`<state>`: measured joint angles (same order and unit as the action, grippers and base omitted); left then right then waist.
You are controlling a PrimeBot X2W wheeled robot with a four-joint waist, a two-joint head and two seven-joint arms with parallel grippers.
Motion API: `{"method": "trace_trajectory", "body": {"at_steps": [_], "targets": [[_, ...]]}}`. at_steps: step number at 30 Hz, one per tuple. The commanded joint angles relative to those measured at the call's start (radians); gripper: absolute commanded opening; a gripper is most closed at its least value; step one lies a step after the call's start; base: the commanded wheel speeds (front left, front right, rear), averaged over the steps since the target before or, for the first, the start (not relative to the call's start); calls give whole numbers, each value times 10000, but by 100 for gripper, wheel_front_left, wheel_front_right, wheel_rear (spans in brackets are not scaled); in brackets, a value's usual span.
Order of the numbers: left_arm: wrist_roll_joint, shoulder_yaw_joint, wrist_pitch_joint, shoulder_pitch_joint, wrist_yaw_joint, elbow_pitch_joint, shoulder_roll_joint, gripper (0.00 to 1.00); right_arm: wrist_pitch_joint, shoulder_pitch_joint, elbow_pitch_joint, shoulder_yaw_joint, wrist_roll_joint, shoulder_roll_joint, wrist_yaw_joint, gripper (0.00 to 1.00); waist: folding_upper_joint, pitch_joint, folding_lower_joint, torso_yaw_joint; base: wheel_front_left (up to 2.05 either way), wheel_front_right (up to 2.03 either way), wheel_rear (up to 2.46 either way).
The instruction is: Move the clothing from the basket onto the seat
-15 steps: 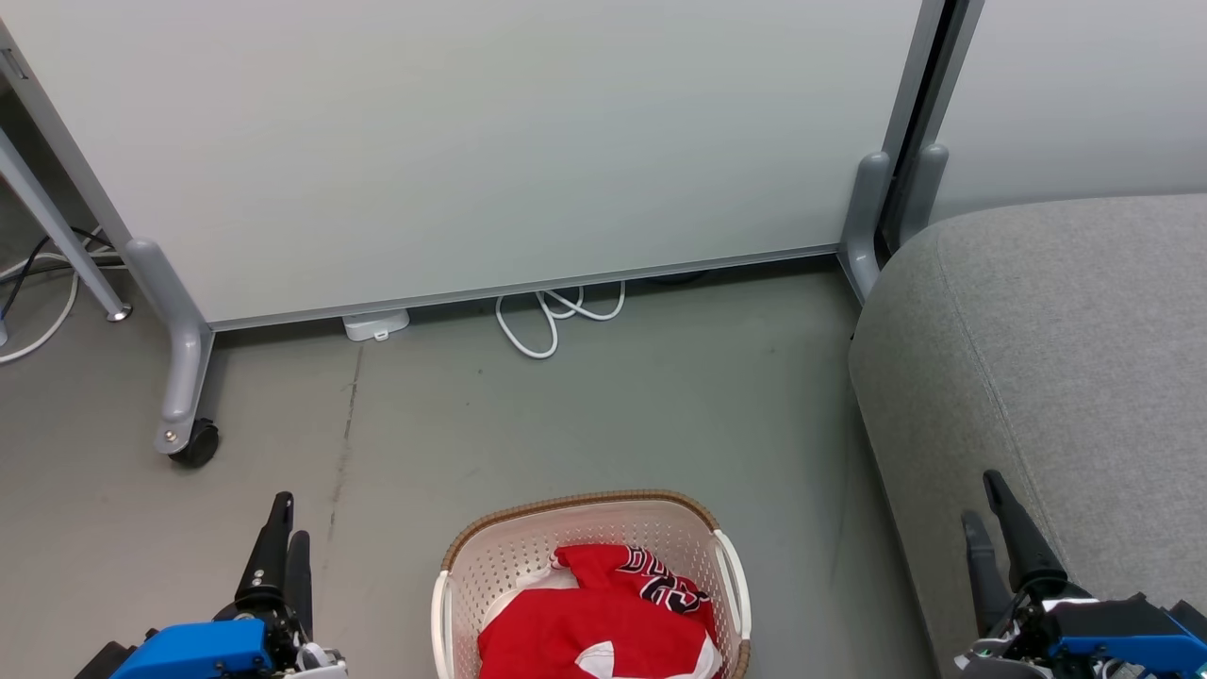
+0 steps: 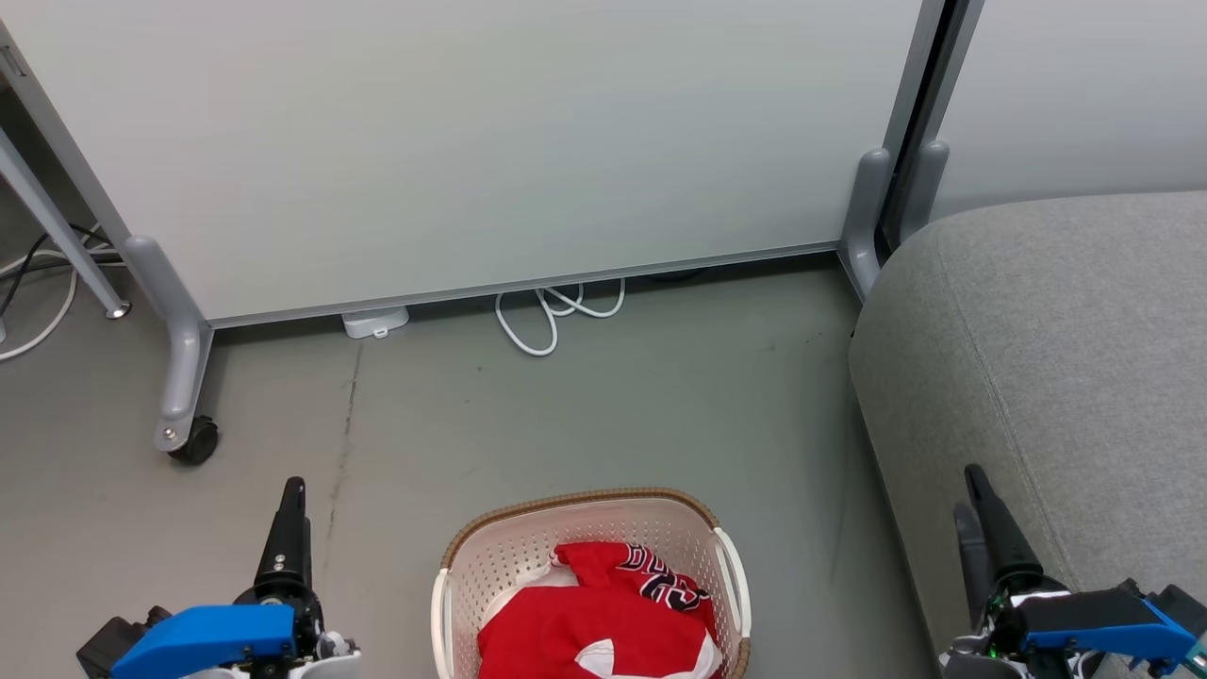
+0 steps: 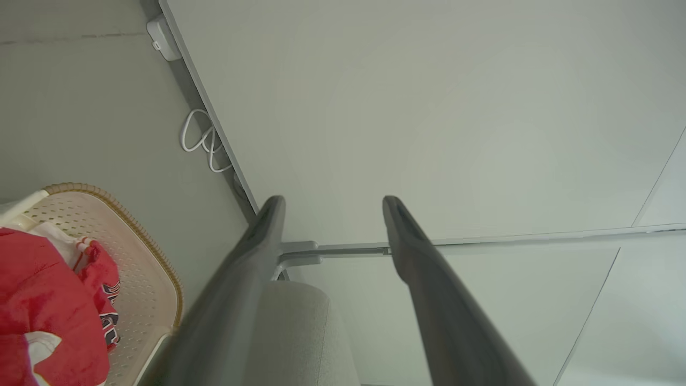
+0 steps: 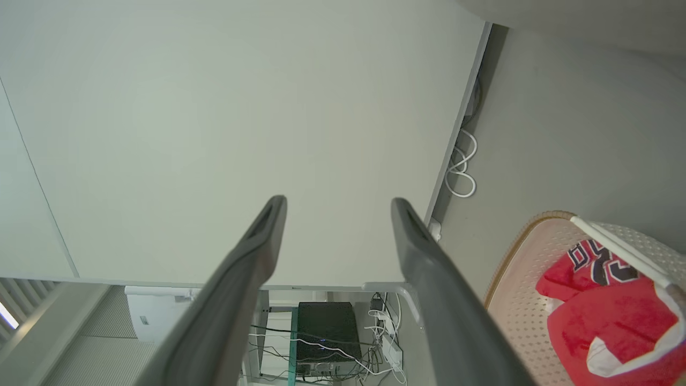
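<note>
The cream basket (image 2: 490, 556) with a brown rim stands on the floor at the bottom centre of the head view. It holds the red clothing (image 2: 566, 627), a jersey with dark lettering on top. To the right is the big grey seat (image 2: 1066, 358). My left gripper (image 2: 294, 490) is left of the basket, above the floor, open and empty. My right gripper (image 2: 967, 492) hangs open by the seat's front edge. In the left wrist view my left gripper (image 3: 332, 201) points at the panel, with the basket (image 3: 144, 252) and clothing (image 3: 300, 332) lower left and the seat at the bottom centre. The right wrist view shows my right gripper (image 4: 337, 201), the basket (image 4: 514, 300) and clothing (image 4: 611, 321).
A pale partition panel (image 2: 471, 141) on grey feet stands behind the basket, with a castor (image 2: 195, 441) at left. White cable loops (image 2: 552, 321) and a small white box (image 2: 375, 323) lie at its base. A desk leg (image 2: 57, 226) and cables are far left.
My left gripper has turned and shifted slightly right, so its fingers now line up as one. My right gripper has opened. Basket and clothing are unmoved.
</note>
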<state>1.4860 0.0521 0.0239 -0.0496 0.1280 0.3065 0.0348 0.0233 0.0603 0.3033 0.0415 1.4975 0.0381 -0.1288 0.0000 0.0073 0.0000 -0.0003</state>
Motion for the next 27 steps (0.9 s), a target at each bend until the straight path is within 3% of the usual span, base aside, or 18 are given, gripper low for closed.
{"method": "trace_trajectory", "body": {"at_steps": [1,27], "targets": [[-516,-104,-147,-387,-47,-178,80,100,-146,325,-191,-46,-480,67,-8,100,0,6,0,0,0,0,0],[-5504,-801,-1073,-598,-326,-86,117,100,-1044,639,210,-253,-5460,91,-14,100,0,75,0,-14,0,0,0]]}}
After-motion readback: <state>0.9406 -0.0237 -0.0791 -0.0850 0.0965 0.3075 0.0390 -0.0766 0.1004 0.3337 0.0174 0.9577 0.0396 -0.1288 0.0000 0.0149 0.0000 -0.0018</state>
